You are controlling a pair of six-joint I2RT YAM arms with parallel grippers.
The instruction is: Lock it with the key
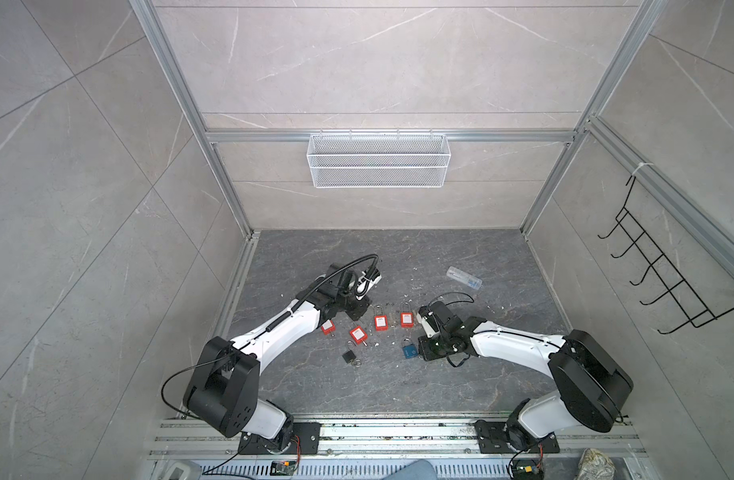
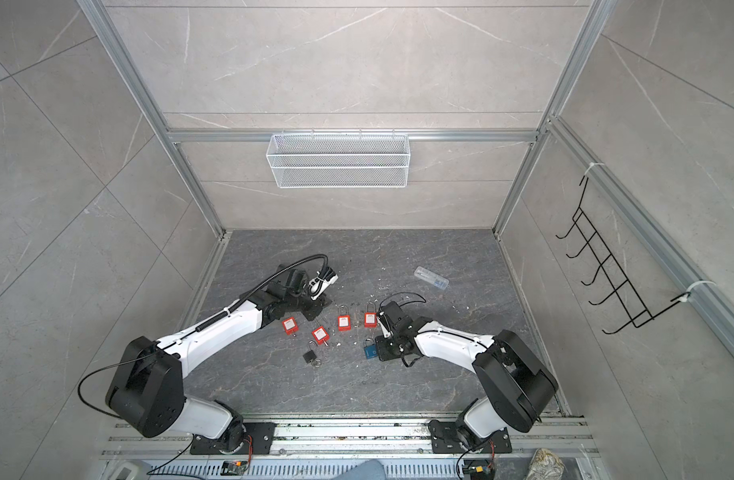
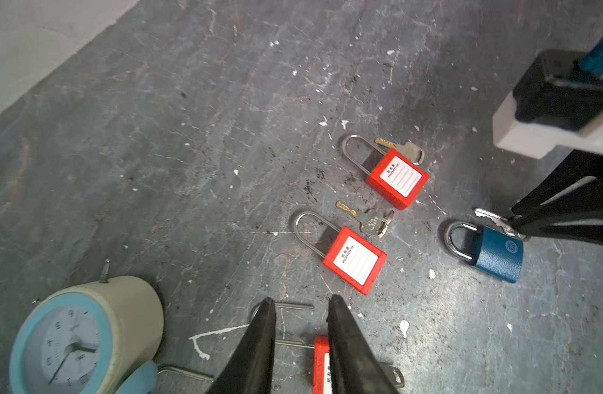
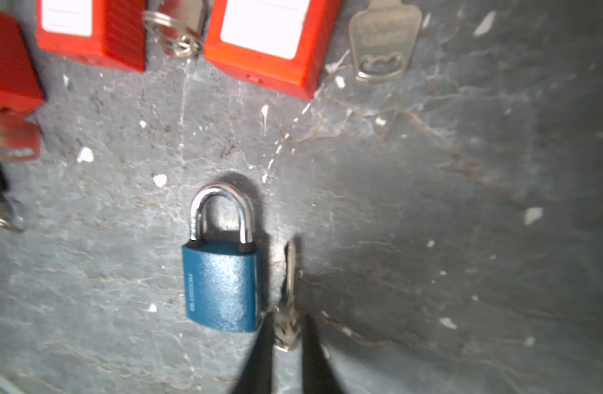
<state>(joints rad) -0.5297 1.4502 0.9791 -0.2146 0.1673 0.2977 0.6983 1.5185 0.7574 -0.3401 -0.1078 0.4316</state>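
Right gripper (image 4: 288, 317) narrowly straddled the head of the key (image 4: 290, 266). Whether it pinched, we couldn't tell. This probably left the blade free for the blue padlock (image 4: 221, 286) just beside it on the table (image 4: 429, 204). Our left gripper (image 3: 300, 299) hung part-open, empty.

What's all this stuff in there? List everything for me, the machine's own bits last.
red padlocks: four, red, row mid-floor
blue padlock: one, blue, by the rightmost red one
black padlock: one, black, nearest the arm bases
keys: several, silver and brass, beside the red padlocks
silver key: one, silver, beside the blue padlock
alarm clock: one, cream with blue face, floor, left wrist view only
clear box: one, transparent, floor far right
wire basket: one, white, back wall
hook rack: one, black, right wall
arms: two, white and black, front rail
left gripper: one, black, jaws apart above a red padlock
right gripper: one, black, jaws flanking the silver key
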